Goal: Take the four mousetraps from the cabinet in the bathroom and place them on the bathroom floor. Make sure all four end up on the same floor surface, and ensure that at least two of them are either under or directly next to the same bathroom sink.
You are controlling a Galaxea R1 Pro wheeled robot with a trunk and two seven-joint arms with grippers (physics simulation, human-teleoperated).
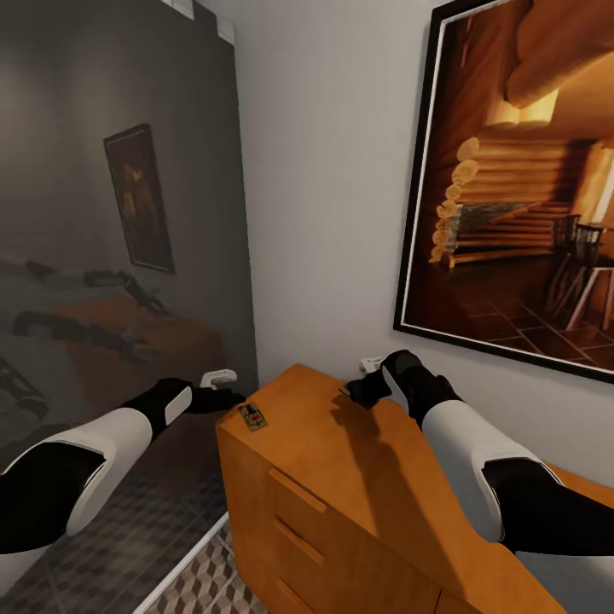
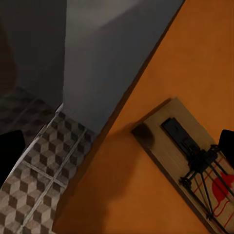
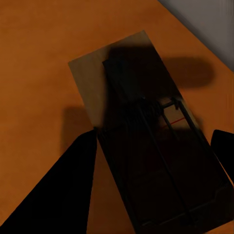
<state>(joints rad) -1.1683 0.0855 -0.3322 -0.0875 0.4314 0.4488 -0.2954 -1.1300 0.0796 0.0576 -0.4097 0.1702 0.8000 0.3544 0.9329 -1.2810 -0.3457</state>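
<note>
The orange-brown cabinet (image 1: pixel 341 460) stands against the white wall. One mousetrap (image 1: pixel 252 416) lies flat on its top near the left corner. My left gripper (image 1: pixel 223 399) hovers just beside that corner, open. In the left wrist view this mousetrap (image 2: pixel 187 163) lies close to one finger (image 2: pixel 227 142), and the left gripper (image 2: pixel 117 146) is spread wide. My right gripper (image 1: pixel 356 391) is low over the cabinet's back edge. A second mousetrap (image 3: pixel 146 141) lies in shadow on the cabinet top, and the right gripper (image 3: pixel 151 170) is open with a finger close along each long side.
A dark reflective panel (image 1: pixel 111 213) fills the left wall and mirrors my arms. A large framed picture (image 1: pixel 520 170) hangs above the cabinet. The cube-pattern floor (image 1: pixel 205 580) shows beside the cabinet's left end. Drawer handles (image 1: pixel 297 490) face me.
</note>
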